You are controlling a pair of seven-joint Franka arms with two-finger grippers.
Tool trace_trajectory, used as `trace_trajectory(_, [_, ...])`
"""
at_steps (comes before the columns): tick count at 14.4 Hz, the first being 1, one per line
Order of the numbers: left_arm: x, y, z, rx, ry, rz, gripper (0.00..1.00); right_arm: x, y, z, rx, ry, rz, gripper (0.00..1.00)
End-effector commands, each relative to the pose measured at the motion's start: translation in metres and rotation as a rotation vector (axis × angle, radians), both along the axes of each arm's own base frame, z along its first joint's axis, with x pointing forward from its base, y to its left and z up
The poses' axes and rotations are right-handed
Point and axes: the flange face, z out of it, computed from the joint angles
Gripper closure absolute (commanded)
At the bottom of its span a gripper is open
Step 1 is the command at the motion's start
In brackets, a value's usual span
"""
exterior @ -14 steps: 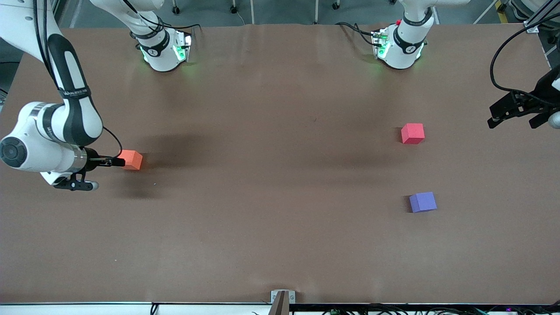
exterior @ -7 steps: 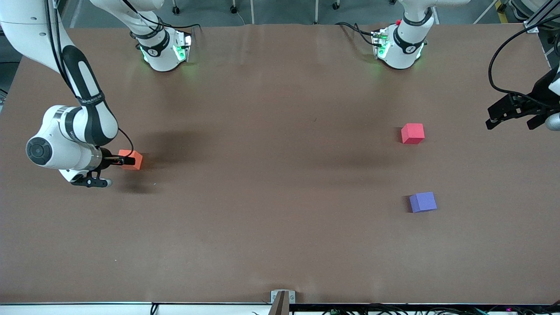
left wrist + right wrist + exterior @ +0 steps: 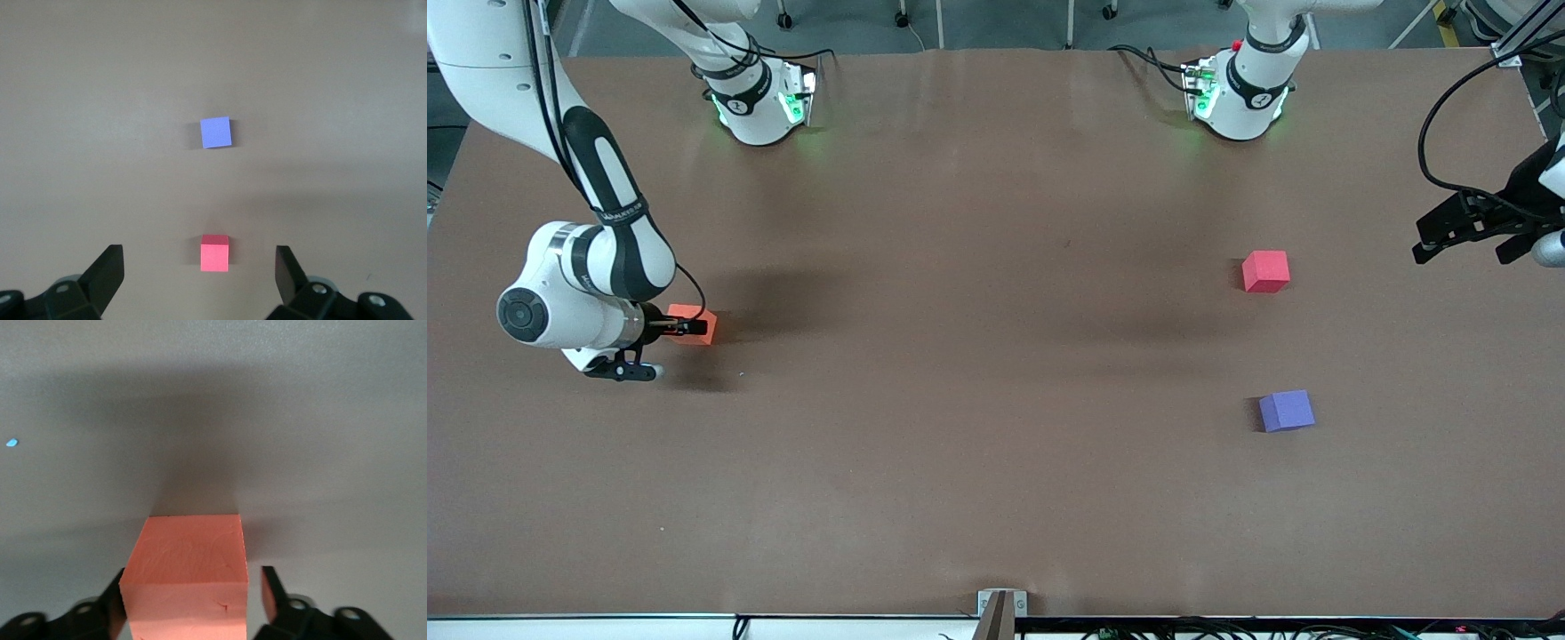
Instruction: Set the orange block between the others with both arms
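Observation:
The orange block rests on the table at the right arm's end. My right gripper is low at the table and open, one finger on each side of the block. One finger touches a side face and a thin gap shows at the other finger. The pinkish-red cube and the purple cube sit apart at the left arm's end, the purple one nearer the front camera. My left gripper waits open in the air over that end of the table, looking at both cubes.
The brown table is bare between the orange block and the two cubes. The arm bases stand along its edge farthest from the front camera. A small bracket sits at the nearest edge.
My right arm has pushed in toward the orange block, and its fingers now reach along the block's sides and have narrowed. The left gripper has barely shifted. No cube has moved.

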Motion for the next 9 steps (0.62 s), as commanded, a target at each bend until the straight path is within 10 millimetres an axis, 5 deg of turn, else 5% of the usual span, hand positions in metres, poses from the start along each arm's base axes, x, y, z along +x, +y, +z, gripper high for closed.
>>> trace_trajectory(1, [-0.005,0.001,0.003,0.018,-0.014,-0.007,0.00,0.008,0.002,0.015,0.002,-0.010,0.020,0.68])
trace_trajectory(3, [-0.005,0.001,0.003,0.018,-0.014,-0.007,0.00,0.038,0.020,0.057,0.007,-0.001,0.053,0.68])
trace_trajectory(5, [-0.005,0.001,0.003,0.018,-0.014,-0.007,0.00,0.074,0.079,0.115,0.007,-0.022,0.153,0.68])
trace_trajectory(7, [-0.005,0.001,0.003,0.018,-0.015,-0.007,0.00,0.090,0.181,0.150,0.004,-0.065,0.310,0.67])
trace_trajectory(9, [-0.005,0.001,0.003,0.018,-0.015,-0.007,0.00,0.089,0.264,0.158,0.021,-0.103,0.430,0.67])
